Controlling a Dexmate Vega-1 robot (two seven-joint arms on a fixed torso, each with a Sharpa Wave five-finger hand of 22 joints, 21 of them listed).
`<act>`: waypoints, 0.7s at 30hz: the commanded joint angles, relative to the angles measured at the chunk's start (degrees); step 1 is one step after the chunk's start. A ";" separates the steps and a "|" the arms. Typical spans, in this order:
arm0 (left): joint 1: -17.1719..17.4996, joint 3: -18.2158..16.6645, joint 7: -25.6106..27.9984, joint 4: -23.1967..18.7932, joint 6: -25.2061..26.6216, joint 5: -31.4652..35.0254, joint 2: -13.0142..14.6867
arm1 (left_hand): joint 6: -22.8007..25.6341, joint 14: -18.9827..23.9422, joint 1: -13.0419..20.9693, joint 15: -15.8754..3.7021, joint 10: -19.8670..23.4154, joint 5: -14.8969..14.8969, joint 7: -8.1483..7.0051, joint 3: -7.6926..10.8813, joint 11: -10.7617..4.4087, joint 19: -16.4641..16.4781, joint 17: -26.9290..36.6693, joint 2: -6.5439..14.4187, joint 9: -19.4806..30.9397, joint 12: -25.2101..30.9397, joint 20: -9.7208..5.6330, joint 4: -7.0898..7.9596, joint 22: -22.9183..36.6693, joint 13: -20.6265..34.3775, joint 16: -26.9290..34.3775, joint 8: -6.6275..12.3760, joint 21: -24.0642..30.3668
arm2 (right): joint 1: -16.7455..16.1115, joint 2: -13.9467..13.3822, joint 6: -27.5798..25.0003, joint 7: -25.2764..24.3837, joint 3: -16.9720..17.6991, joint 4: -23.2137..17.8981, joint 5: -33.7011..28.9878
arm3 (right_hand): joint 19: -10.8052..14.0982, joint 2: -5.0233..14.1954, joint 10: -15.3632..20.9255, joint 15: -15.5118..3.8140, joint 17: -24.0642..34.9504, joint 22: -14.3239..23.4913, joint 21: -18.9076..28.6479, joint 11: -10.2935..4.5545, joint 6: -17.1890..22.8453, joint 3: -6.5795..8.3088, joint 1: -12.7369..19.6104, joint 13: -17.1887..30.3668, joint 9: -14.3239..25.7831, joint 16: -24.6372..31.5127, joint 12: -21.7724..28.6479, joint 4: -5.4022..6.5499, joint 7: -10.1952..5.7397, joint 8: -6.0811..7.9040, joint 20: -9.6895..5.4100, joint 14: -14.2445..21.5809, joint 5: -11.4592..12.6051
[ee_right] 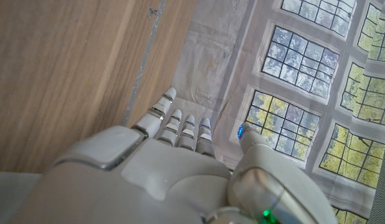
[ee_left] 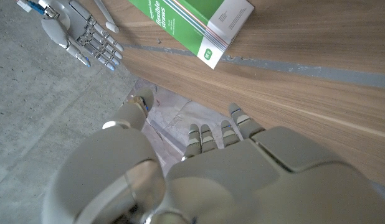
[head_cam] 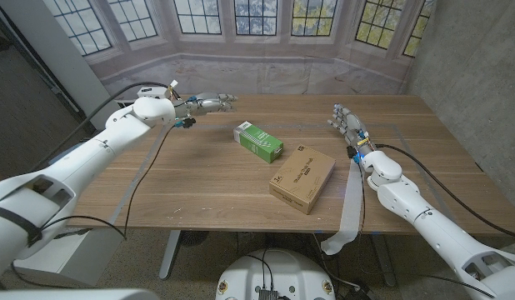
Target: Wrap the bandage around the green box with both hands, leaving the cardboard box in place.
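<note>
While both arms reach in over the table (head_cam: 199,192), neither hand grasps anything. Cardboard box (head_cam: 302,178) lies flat right of the table's middle, nearer the front edge. Green box (head_cam: 258,140) lies on its side near the middle, toward the back edge, just beside the cardboard box's far-left corner but apart from it. Left hand (head_cam: 206,103) hovers near the back-left corner, fingers extended and apart, released. Right hand (head_cam: 347,124) stands near the right edge, fingers forward and spread, released. Bandage (head_cam: 351,200), a white strip, runs along the table by the right arm and droops over the front edge.
</note>
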 commanded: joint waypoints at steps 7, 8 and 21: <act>-7.48 5.57 -6.24 2.47 -2.53 10.35 -0.70 | -1.25 -1.00 3.59 0.46 -0.57 -0.52 -1.73 0.22 -1.49 -0.80 0.34 -1.49 0.29 -0.01 0.25 -0.17 0.19 0.56 0.10 -0.02 -0.20 | -0.19 0.71 0.78 -0.94 0.14 0.47 -0.33 | 0.37 0.07 0.20 -1.80 0.12 0.23 0.15 0.32 0.38 -0.02 0.48 0.16 0.31 0.00 -0.32 -0.38 0.14 -0.17 -3.39 0.46 -0.04; -7.88 5.84 -6.47 2.70 -2.80 10.95 -0.80 | -1.29 -1.05 3.75 0.50 -0.59 -0.54 -1.79 0.22 -1.48 -0.84 0.35 -1.55 0.29 -0.01 0.23 -0.17 0.19 0.58 0.09 -0.02 -0.20 | -0.18 0.78 0.83 -1.02 0.13 0.53 -0.36 | 0.45 0.06 0.22 -1.67 0.13 0.23 0.18 0.46 0.40 -0.04 0.47 0.17 0.31 0.03 -0.33 -0.41 0.27 -0.17 -3.24 0.52 -0.04; -14.16 9.69 -11.17 7.21 -7.19 18.24 -2.56 | -3.14 -2.74 7.82 0.76 -1.48 -0.86 -1.43 0.23 -1.61 -2.72 0.39 -2.87 0.34 -0.11 0.35 0.02 0.22 0.95 -0.12 -0.27 -0.50 | -0.41 1.38 1.17 -2.59 0.30 0.64 -0.75 | 0.45 0.10 0.29 -1.58 0.15 0.23 0.18 0.81 0.54 -0.08 0.50 0.18 0.32 0.03 -0.42 -0.57 0.47 -0.18 -3.11 0.58 -0.06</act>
